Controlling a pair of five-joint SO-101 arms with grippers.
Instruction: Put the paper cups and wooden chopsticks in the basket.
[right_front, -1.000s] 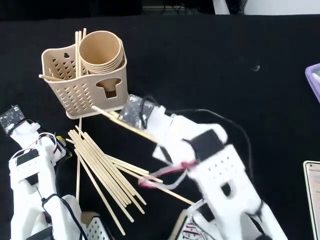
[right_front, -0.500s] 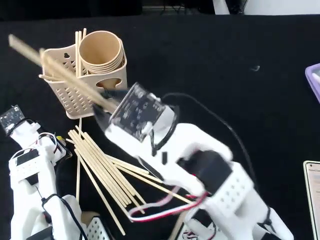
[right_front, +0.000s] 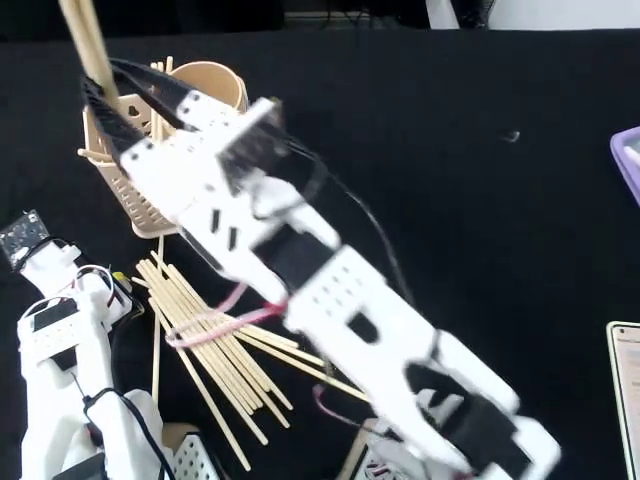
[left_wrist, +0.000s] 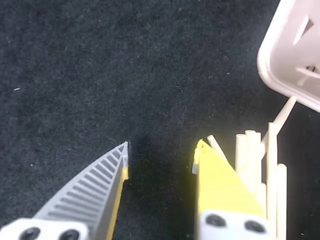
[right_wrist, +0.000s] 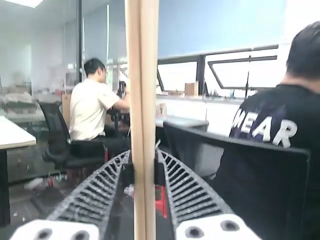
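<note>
Task roughly half done, by my reading. The beige perforated plastic basket (right_front: 128, 200) stands at the far left of the black-clothed desk (right_front: 450, 150). One compartment holds a nested stack of tan paper cups (right_front: 225, 85), and I see no other cups on the desk, so the cup part looks finished. Beside the cups, a few thin upright sticks (right_front: 158, 90) stand in the basket, and another pokes out at its left side. The right pincer (right_wrist: 143, 167) is pressed together on a pair of pale wooden chopsticks (right_wrist: 141, 75), gripping them low on the shaft. The sticks point nearly straight up, with the arm raised over the basket. Whether their lower ends are already inside a compartment cannot be told, since the arm hides the opening. The bulk of the work is left: a fanned heap of loose wooden chopsticks (right_front: 205, 345) lies on the desk just in front of the basket, with one stray stick lying alongside. The left pincer (left_wrist: 162, 145) is about half open and holds nothing. It hangs low over the cloth beside the far ends of that heap, not far from the basket's corner.
</note>
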